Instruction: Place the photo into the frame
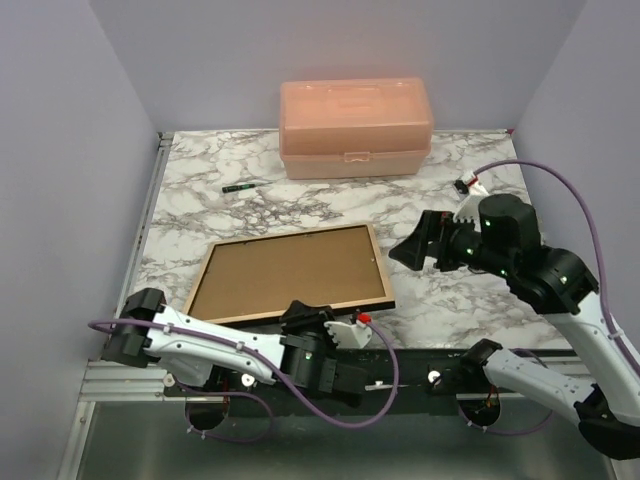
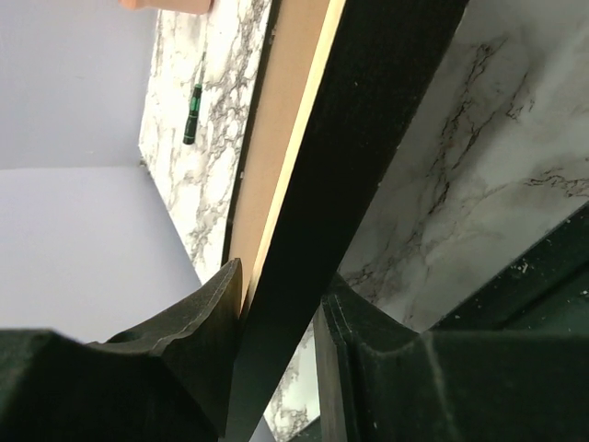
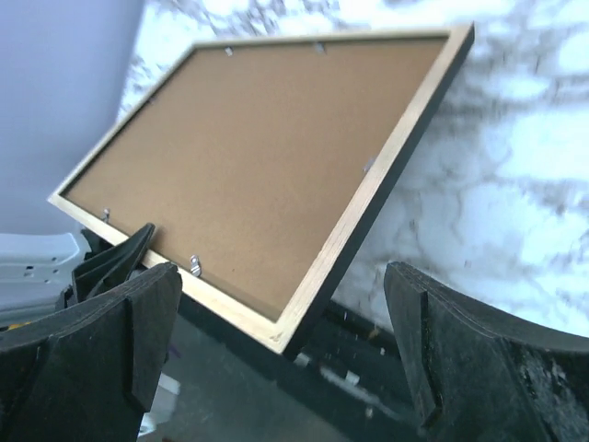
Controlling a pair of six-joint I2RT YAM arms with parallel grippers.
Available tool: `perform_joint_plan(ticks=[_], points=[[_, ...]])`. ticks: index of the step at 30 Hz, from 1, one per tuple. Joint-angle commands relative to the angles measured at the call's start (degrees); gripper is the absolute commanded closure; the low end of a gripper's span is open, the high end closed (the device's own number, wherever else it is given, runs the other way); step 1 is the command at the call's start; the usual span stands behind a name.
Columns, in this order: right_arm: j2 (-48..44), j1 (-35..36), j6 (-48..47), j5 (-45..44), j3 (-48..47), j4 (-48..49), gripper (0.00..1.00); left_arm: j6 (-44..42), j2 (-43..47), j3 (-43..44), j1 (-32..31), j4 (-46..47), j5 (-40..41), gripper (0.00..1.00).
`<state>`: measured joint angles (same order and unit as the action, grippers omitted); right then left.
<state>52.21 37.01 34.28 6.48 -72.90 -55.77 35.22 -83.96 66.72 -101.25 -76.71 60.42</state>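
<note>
The frame is held back up above the marble table, its light wood rim around a brown backing panel. My left gripper is shut on the middle of its near edge. In the left wrist view the frame's black side runs between both fingers of the left gripper. My right gripper hovers open just right of the frame, touching nothing. Its wrist view shows the frame's near right corner between the wide-apart fingers of the right gripper, well beyond them. The photo is out of view.
A pink plastic box stands at the back of the table. A small green and black tool lies left of it, also seen in the left wrist view. Purple walls close in both sides. A black rail runs along the near edge.
</note>
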Motion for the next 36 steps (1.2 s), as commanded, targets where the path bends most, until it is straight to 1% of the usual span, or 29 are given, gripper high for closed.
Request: perform_joint_plan(ticks=[1, 5, 8, 10, 12, 15, 18, 24, 27, 30, 36], points=[[-8.2, 0.0, -9.2, -2.8, 4.7, 15.7, 0.00, -0.6, 8.5, -0.5, -0.1, 5.9, -2.6, 0.81], [-18.5, 0.0, -19.6, 2.6, 14.6, 30.4, 0.01, -4.2, 13.2, -1.7, -0.1, 9.6, -6.6, 0.81], [-25.3, 0.0, -28.3, 10.6, 22.3, 39.9, 0.03, -6.2, 15.5, -1.7, 0.0, 11.2, -9.3, 0.81], [-28.3, 0.0, -33.5, 14.2, 25.6, 43.4, 0.02, -6.6, 16.6, -1.6, 0.0, 11.4, -11.1, 0.81], [-29.8, 0.0, -40.2, 18.2, 27.9, 44.7, 0.00, -6.8, 17.5, -1.4, 0.0, 11.5, -12.5, 0.81], [-30.4, 0.0, -50.8, 27.4, 29.8, 43.8, 0.00, -6.9, 18.7, -1.3, 0.0, 11.2, -14.1, 0.82], [-29.0, 0.0, -61.2, 36.3, 29.1, 39.2, 0.00, -7.0, 19.6, -0.9, 0.0, 11.1, -15.5, 0.82], [-22.4, 0.0, -73.8, 48.2, 25.8, 29.3, 0.00, -7.8, 20.2, 0.8, 0.1, 10.6, -17.3, 0.82], [-19.1, 0.0, -77.8, 52.5, 25.0, 26.1, 0.00, -7.9, 20.5, 1.3, 0.1, 10.2, -17.9, 0.82], [-16.7, 0.0, -79.4, 56.4, 25.8, 26.4, 0.00, -7.8, 21.1, 1.6, 0.3, 9.7, -18.1, 0.82], [-14.7, 0.0, -81.2, 58.2, 27.0, 25.5, 0.00, -7.8, 23.8, 1.7, 1.0, 10.3, -18.5, 0.82]])
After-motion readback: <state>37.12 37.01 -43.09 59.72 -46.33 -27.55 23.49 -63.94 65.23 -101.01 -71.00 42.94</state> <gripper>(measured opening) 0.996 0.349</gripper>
